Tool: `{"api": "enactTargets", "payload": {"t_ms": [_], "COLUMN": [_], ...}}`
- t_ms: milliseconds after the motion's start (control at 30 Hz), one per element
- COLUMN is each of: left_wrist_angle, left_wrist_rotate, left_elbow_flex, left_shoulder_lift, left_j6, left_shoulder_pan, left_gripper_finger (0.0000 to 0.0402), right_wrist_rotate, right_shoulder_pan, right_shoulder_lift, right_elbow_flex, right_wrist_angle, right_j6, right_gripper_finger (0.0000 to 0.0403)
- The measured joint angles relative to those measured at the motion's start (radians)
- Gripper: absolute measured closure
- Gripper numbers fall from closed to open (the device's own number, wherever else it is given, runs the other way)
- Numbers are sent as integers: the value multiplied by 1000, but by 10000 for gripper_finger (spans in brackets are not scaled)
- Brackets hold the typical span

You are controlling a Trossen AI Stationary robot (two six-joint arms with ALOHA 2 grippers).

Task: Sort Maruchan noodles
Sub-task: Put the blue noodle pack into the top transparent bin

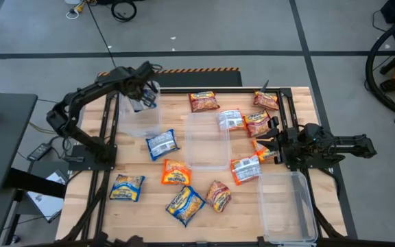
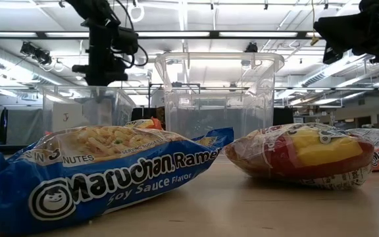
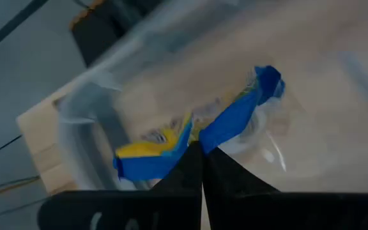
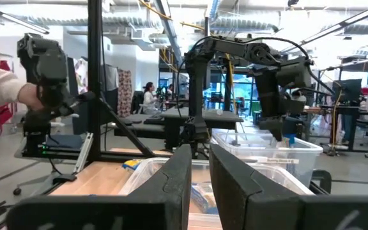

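My left gripper hangs over the far end of the left clear bin, shut on a blue-and-yellow noodle packet. In the low view it stands above that bin's rim. My right gripper is raised and level near the table's right side, pointing left, above an orange packet. Its fingers stand narrowly open with nothing between them. Several packets lie flat on the table: blue ones, red ones and orange ones. My left gripper pinches the blue-and-yellow packet between its two shut fingers at the middle of its blue edge, coming from above and pointing down. The packet is creased into a V at the fingers. It is lifted clear and sits over the bin's inside.
A middle clear bin stands at the table's centre and a right clear bin near the right front corner. More red packets lie far right. A blue packet and a red one fill the low view's foreground.
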State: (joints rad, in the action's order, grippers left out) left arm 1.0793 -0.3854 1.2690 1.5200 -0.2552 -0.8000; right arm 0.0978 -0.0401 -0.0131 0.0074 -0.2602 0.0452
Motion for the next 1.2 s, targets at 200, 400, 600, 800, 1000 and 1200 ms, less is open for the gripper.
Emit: {"api": "enactTargets", "payload": {"t_ms": [200,400,600,800,1000,1200], "left_wrist_angle": [-99,-126,-122,-128,-153,-150], "left_wrist_rotate": [-13,-44,-87,-100,-91,-90], "left_elbow_flex": [0,0,0,-61,-89,-89], "left_shoulder_lift": [8,44,66,64,62,57], "left_j6": [-15,-17,-37,-87,-97,-94], "left_shoulder_pan": [-41,-34,-17,19,32,31], "left_gripper_finger": [399,398,397,396,387,353], "right_wrist_rotate": [-9,-30,-30,-30,-31,-54], "right_shoulder_pan": [0,0,0,0,0,0], "right_shoulder_lift": [0,0,0,0,0,0], "right_elbow_flex": [0,0,0,0,0,0], "right_wrist_angle": [0,0,0,0,-1,-2], "right_j6": [1,1,0,0,0,-1], "right_gripper_finger": [339,339,339,339,339,339]}}
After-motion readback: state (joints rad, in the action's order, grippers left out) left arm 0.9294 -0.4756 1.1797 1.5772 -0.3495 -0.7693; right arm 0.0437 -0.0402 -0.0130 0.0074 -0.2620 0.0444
